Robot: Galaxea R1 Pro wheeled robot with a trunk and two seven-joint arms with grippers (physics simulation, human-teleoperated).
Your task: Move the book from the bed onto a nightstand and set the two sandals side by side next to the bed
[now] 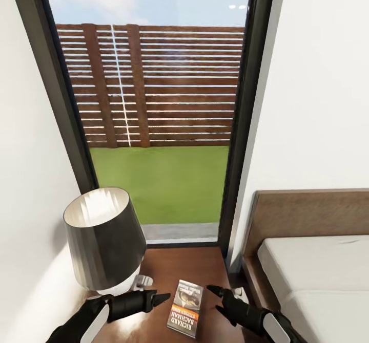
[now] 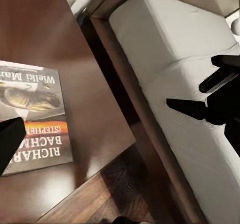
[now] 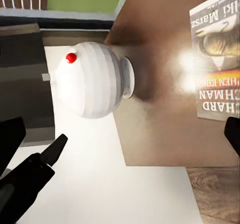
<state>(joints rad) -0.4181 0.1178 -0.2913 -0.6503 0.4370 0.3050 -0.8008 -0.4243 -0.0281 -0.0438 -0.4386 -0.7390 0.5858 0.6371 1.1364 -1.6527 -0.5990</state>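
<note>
Head view puts you facing a tall black-framed window [image 1: 154, 102], with a slatted wooden fence and green lawn beyond it. Below it stands the nightstand [image 1: 174, 266], its glossy dark-brown surface carrying the book [image 1: 185, 308]. The book lies flat, cover up, white lettering "RICHARD BACHMAN" toward you, and neither pincer touches it. Beside it on the same surface, toward your left, stands a lamp [image 1: 105, 240] with a dark shade and a white ribbed base.

Your left pincer [image 1: 156, 298] hovers just to the left of the book, its dark tips pointing at it; you cannot tell from these views how wide its jaws stand, though nothing is seen in them. Your right pincer [image 1: 218, 300] hovers just to the right of the book, jaws spread apart and empty.

The bed [image 1: 318, 271] sits to your right, close beside the nightstand, brown headboard against the white wall, light grey mattress on top. In the left wrist view the book [image 2: 32, 116] lies near the nightstand's edge, with the bed frame running alongside.
</note>
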